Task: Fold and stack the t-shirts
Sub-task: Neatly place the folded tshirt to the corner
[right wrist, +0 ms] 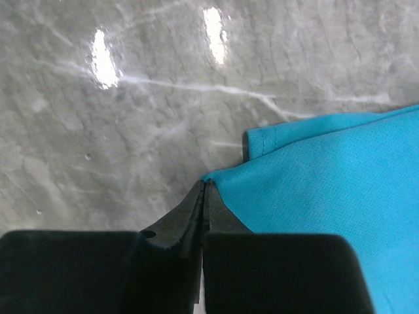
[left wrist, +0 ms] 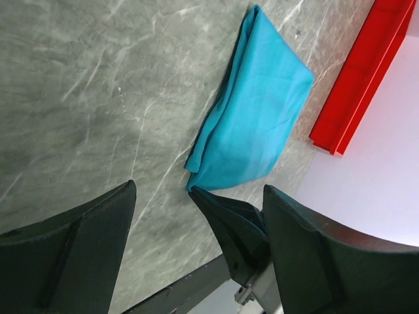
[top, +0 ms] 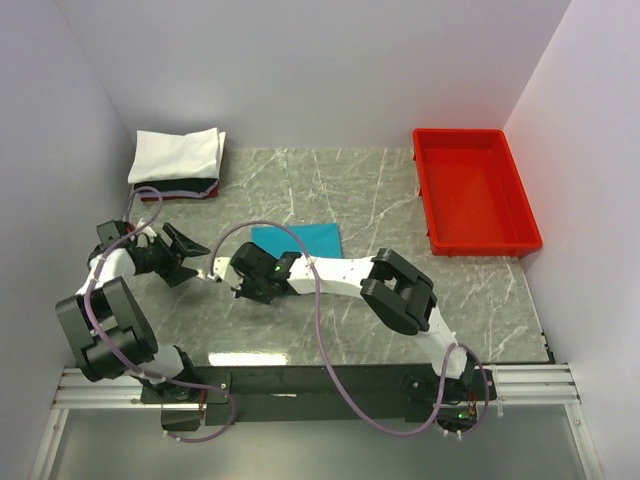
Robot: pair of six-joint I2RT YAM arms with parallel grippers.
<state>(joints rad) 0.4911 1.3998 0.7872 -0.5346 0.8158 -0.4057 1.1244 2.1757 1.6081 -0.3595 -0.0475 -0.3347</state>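
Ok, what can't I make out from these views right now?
Whether the right end effector pinches the teal shirt: in the right wrist view its shut fingers cover the corner; from above its arm does.
How many shirts lie under the white shirt: top view, it covers them; only dark and red edges show.
Most of the tray: cut off by the left wrist view's edge.

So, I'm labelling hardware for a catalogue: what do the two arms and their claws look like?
The left arm and right arm have white links between bulky black joint housings; a mauve cable loops along each. The left claw and right claw are matte black, two tapering fingers apiece.
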